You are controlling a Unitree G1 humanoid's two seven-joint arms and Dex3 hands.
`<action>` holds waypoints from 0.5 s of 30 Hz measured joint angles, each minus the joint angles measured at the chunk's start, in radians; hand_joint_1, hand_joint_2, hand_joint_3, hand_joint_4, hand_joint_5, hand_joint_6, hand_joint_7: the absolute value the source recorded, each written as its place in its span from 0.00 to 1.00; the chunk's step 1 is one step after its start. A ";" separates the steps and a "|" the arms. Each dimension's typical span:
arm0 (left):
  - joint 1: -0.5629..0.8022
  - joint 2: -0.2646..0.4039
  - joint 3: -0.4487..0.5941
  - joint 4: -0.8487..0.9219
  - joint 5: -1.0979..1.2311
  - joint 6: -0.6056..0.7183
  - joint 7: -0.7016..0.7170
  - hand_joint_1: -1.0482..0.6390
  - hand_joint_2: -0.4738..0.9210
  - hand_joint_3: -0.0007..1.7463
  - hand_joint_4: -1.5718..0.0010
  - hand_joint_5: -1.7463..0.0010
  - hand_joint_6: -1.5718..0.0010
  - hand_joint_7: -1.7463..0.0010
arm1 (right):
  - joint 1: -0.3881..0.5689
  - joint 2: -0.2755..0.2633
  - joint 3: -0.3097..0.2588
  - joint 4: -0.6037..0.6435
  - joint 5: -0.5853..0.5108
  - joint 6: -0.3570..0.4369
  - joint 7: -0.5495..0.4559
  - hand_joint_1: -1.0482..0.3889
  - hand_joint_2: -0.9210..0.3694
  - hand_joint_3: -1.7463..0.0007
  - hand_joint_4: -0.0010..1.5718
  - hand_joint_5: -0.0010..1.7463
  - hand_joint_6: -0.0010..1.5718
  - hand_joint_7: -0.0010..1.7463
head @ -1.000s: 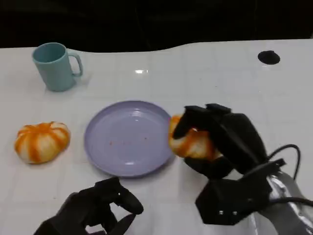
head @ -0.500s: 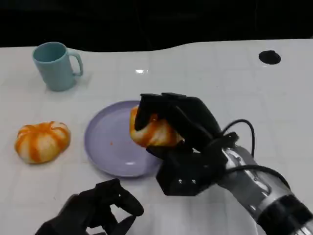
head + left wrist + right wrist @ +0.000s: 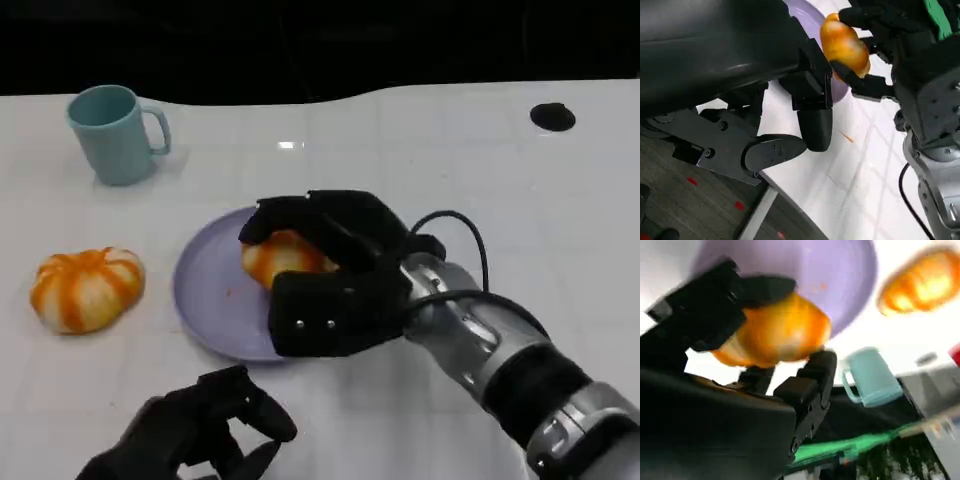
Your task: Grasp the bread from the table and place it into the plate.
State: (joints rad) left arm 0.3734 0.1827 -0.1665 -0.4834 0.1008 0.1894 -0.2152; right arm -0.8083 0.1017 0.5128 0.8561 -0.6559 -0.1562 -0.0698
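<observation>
Head view: your right hand (image 3: 320,265) grips the bread (image 3: 283,255) over the lilac plate (image 3: 205,290), whose left half lies bare; a second orange loaf (image 3: 87,288) sits well apart on the table (image 3: 420,150) to the left, a teal mug (image 3: 115,133) beyond it, and your left hand (image 3: 200,430) hangs near the table's near edge with fingers curled in on nothing. Left wrist view: you see the bread (image 3: 845,47) pinched between the right hand's fingers (image 3: 867,85) just above the plate's rim (image 3: 807,15), a gap the head view hides. Right wrist view: blurred, it puts the bread (image 3: 775,332) against the plate (image 3: 805,270), with loaf and mug beyond.
</observation>
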 measured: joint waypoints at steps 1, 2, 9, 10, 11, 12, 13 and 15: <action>0.000 0.000 0.000 0.000 0.000 0.000 0.000 0.49 0.91 0.37 0.58 0.00 0.59 0.28 | 0.000 -0.002 0.006 -0.008 -0.010 0.022 0.017 0.32 0.00 0.86 0.00 0.12 0.16 0.00; 0.001 0.000 0.000 0.000 0.000 0.000 0.000 0.49 0.91 0.37 0.59 0.00 0.59 0.28 | 0.000 -0.004 0.012 -0.017 -0.013 0.039 0.033 0.30 0.00 0.85 0.00 0.10 0.15 0.00; 0.002 -0.002 0.001 0.003 -0.006 -0.002 0.000 0.48 0.92 0.36 0.59 0.00 0.59 0.28 | 0.018 -0.029 0.022 -0.122 -0.011 0.093 0.116 0.25 0.00 0.84 0.02 0.12 0.13 0.00; 0.002 -0.003 0.001 0.004 -0.008 -0.002 0.000 0.48 0.92 0.36 0.59 0.00 0.59 0.28 | 0.027 -0.034 0.023 -0.142 -0.010 0.100 0.128 0.25 0.00 0.84 0.03 0.12 0.13 0.00; 0.002 -0.003 0.002 0.004 -0.008 -0.002 0.000 0.49 0.92 0.36 0.58 0.00 0.59 0.28 | 0.037 -0.039 0.023 -0.165 -0.008 0.107 0.143 0.25 0.00 0.84 0.04 0.13 0.13 0.00; 0.001 -0.003 0.002 0.005 -0.008 -0.002 0.000 0.49 0.92 0.36 0.58 0.00 0.59 0.28 | 0.045 -0.045 0.023 -0.188 -0.007 0.112 0.157 0.25 0.00 0.84 0.05 0.14 0.14 0.00; 0.001 -0.003 0.003 0.005 -0.008 -0.002 0.000 0.48 0.92 0.36 0.58 0.00 0.59 0.28 | 0.054 -0.054 0.023 -0.214 -0.006 0.116 0.169 0.24 0.00 0.84 0.06 0.15 0.14 0.00; 0.000 -0.003 0.003 0.010 -0.007 -0.005 0.000 0.48 0.92 0.36 0.58 0.00 0.59 0.28 | 0.077 -0.075 0.024 -0.272 -0.005 0.119 0.190 0.24 0.00 0.83 0.06 0.15 0.14 0.00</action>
State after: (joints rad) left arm 0.3737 0.1799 -0.1637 -0.4733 0.0934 0.1841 -0.2152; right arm -0.7312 0.0271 0.5364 0.5845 -0.6612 -0.0373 0.1199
